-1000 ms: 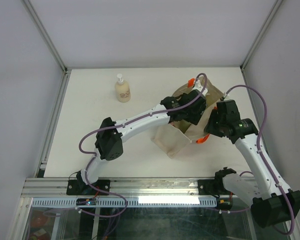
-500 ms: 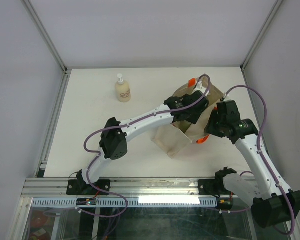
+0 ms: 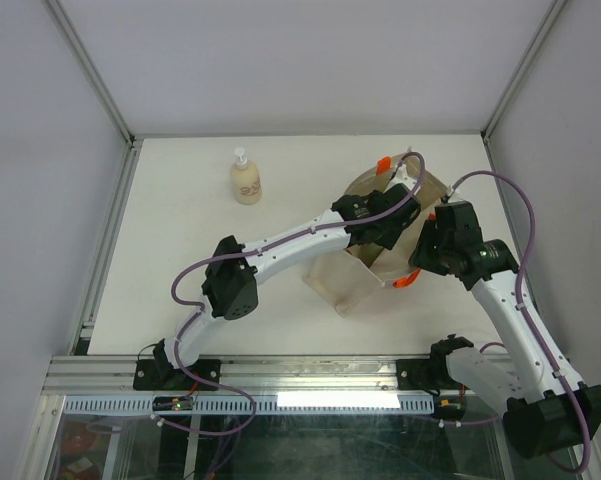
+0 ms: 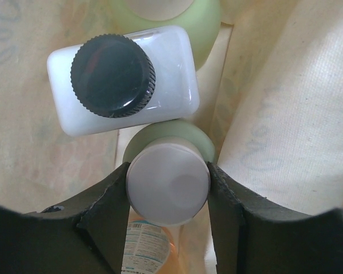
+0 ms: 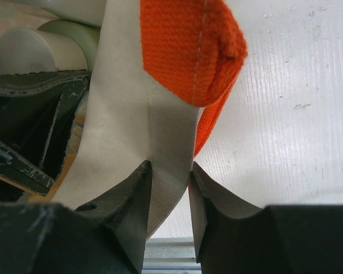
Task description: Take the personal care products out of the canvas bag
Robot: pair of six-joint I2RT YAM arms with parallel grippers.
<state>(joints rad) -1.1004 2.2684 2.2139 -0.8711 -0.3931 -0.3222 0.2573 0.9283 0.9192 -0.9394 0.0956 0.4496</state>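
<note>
The canvas bag (image 3: 347, 286) stands right of centre, cream with orange tabs (image 3: 382, 163). My left gripper (image 3: 387, 222) reaches down inside it. In the left wrist view its jaws (image 4: 168, 171) press both sides of the white cap of a pale green bottle (image 4: 170, 184). A white bottle with a dark cap (image 4: 113, 75) stands just beyond, another pale green bottle (image 4: 205, 23) is behind it, and a pink-orange bottle (image 4: 144, 251) lies below. The peach pump bottle (image 3: 245, 180) stands on the table outside. My right gripper (image 5: 170, 171) is shut on the bag's rim (image 5: 131, 108) by an orange tab (image 5: 188, 45).
White table (image 3: 180, 240) inside a walled enclosure, with a metal rail (image 3: 280, 375) along the near edge. My right gripper (image 3: 425, 258) is at the bag's right rim. The bag's cloth walls (image 4: 285, 114) close in round the left gripper.
My left arm has stretched further right and deeper into the bag. The right gripper has kept its hold on the rim. The pump bottle has not moved.
</note>
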